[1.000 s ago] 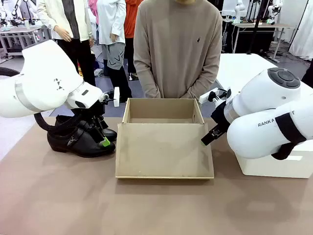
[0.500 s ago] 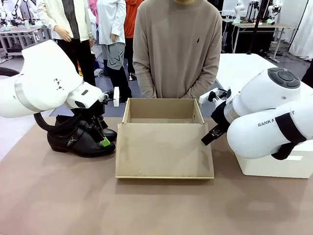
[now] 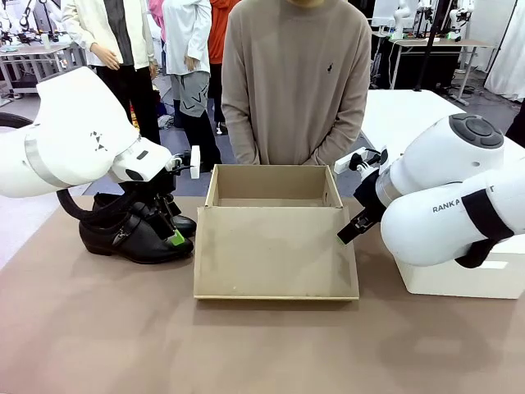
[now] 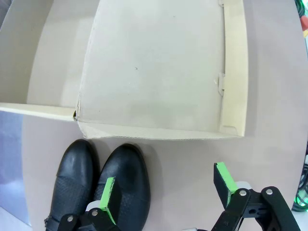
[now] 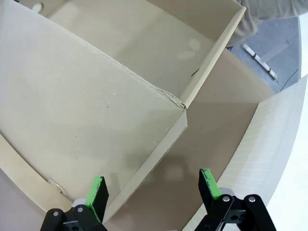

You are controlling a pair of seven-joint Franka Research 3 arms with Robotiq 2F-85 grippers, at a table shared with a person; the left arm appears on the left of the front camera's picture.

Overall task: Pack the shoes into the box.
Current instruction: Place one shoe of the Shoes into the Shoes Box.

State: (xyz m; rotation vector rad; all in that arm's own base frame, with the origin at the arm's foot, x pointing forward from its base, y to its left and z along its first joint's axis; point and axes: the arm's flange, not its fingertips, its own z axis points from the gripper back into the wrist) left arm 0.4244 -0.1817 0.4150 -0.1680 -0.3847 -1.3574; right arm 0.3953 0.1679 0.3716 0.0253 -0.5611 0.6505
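**Left gripper**: fingers spread wide, gripping nothing. In its wrist view one green pad lies over the toe of one shoe; whether it touches cannot be told. The other pad sits over bare table, just clear of the lid's edge.

**Right gripper**: fingers spread wide, gripping nothing. It hangs at the box's right side, by the corner where tray and lid meet. One finger is above the lid's side lip, the other above the strip of table beside the white block.

**The shoes**: glossy black pair with rounded toes, a strap and small buckle on the side facing the camera. They stand upright and side by side on the table, left of the box, toes pointing right at it. A narrow gap separates the toes from the lid's left edge.

**The box**: brown cardboard at the table's middle. The tray is open on the far side, its inside plain brown. The hinged lid is folded out towards the near side, low lips along its edges.

**Clearances:** the near half of the table is bare. A person stands at the far edge directly behind the tray.

**Arms:** the left arm enters from the left, its bulky white link above the shoes, wrist bent down and rightward. The right arm is folded above the white block, wrist angled left and down towards the box.
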